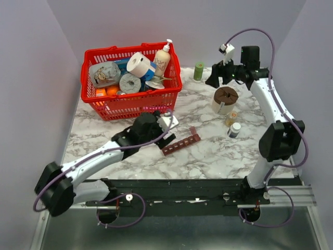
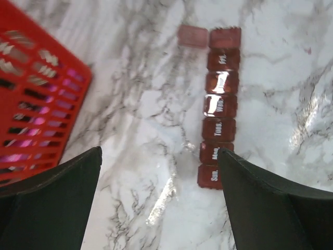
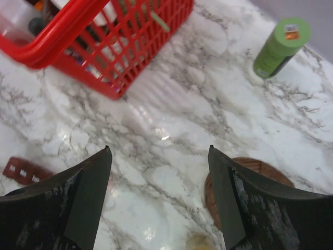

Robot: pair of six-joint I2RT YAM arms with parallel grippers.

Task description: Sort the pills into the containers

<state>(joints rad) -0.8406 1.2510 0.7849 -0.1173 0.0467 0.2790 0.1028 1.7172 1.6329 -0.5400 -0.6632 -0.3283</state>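
The containers are a dark red-brown pill-organizer strip (image 1: 181, 144) lying on the marble table (image 1: 218, 156). In the left wrist view the strip (image 2: 221, 104) runs away from me, day labels on shut lids, with the far-end lid (image 2: 193, 36) flipped open. My left gripper (image 2: 158, 151) hovers open just left of the strip's near end, nothing between its fingers; from above this gripper (image 1: 156, 136) sits beside the strip. My right gripper (image 3: 158, 148) is open and empty, raised at the back right (image 1: 214, 80). No loose pills show.
A red mesh basket (image 1: 130, 78) full of goods stands back left. A green bottle (image 1: 199, 71), a brown-lidded tub (image 1: 225, 100), a small amber bottle (image 1: 231, 119) and a white-capped vial (image 1: 234, 129) stand on the right.
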